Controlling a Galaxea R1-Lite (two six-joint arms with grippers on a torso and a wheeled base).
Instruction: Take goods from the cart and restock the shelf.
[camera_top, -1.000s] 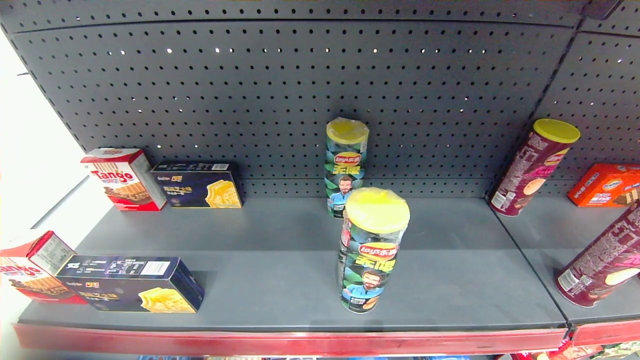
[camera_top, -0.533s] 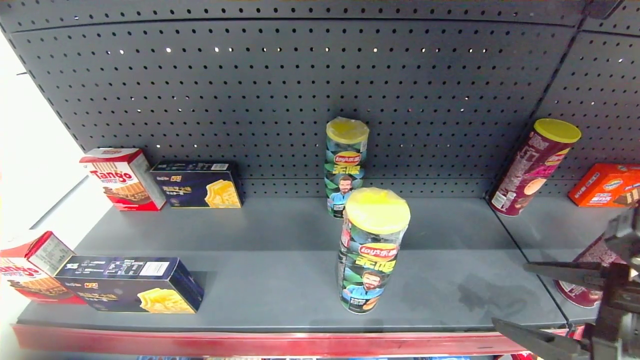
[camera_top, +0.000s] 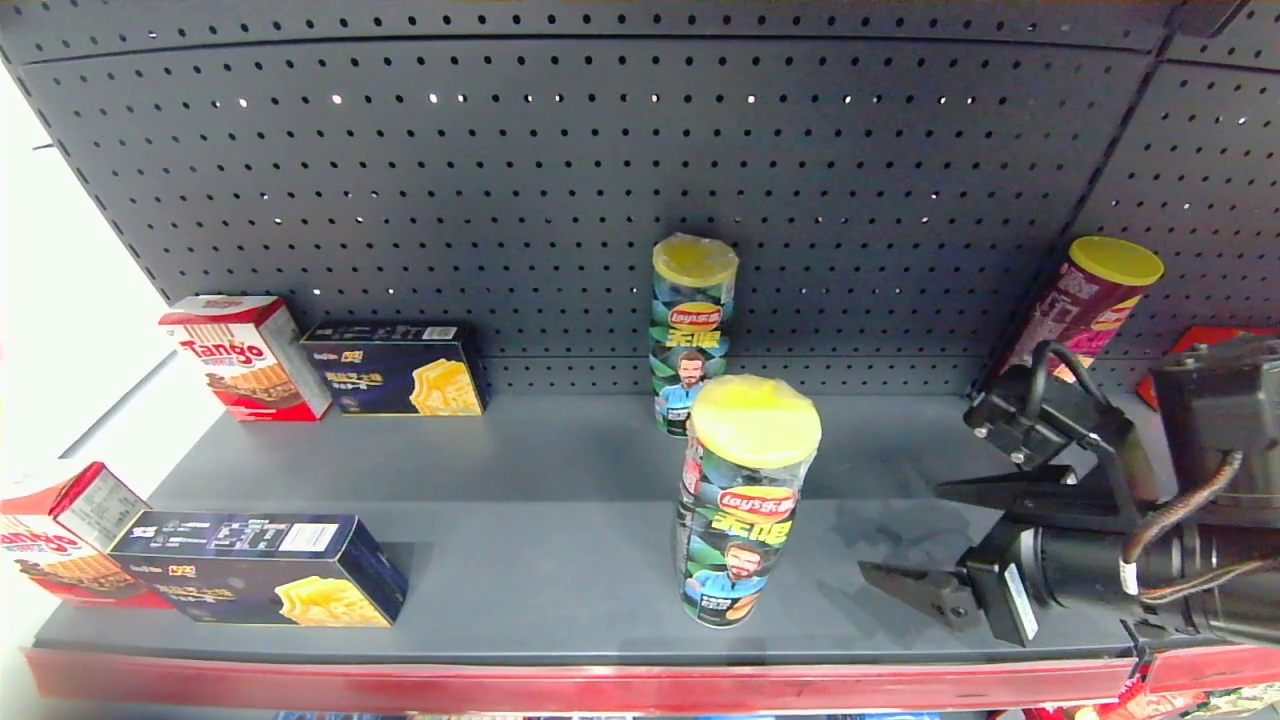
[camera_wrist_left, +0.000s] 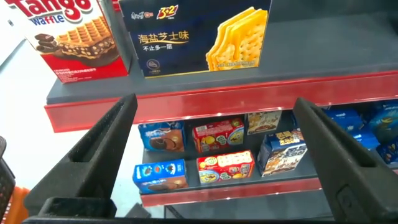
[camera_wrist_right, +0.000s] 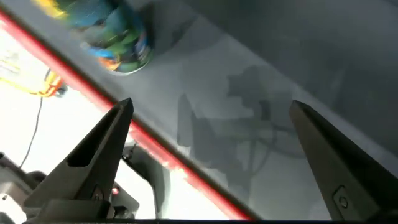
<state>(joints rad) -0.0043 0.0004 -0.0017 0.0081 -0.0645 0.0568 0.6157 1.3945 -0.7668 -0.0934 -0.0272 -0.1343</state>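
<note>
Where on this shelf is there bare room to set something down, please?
The widest bare shelf lies between the front blue box and the front green can. Right of that can it is bare too, but the right gripper hovers there, open.

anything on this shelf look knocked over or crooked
Nothing clearly. The front green cylindrical chip can with a yellow lid and its twin behind stand upright. The maroon yellow-lidded can at right looks tilted, but so does the shelf post beside it.

Matt grey painted-metal shelf (camera_top: 560, 520), perforated matt metal back panel (camera_top: 500, 200), glossy red front strip (camera_top: 500, 688), chip canister (camera_top: 738, 540) in glossy printed wrap, yellow plastic lid (camera_top: 755, 420), glossy cardboard box (camera_top: 260, 565), matt black right hand (camera_top: 902, 531)
</note>
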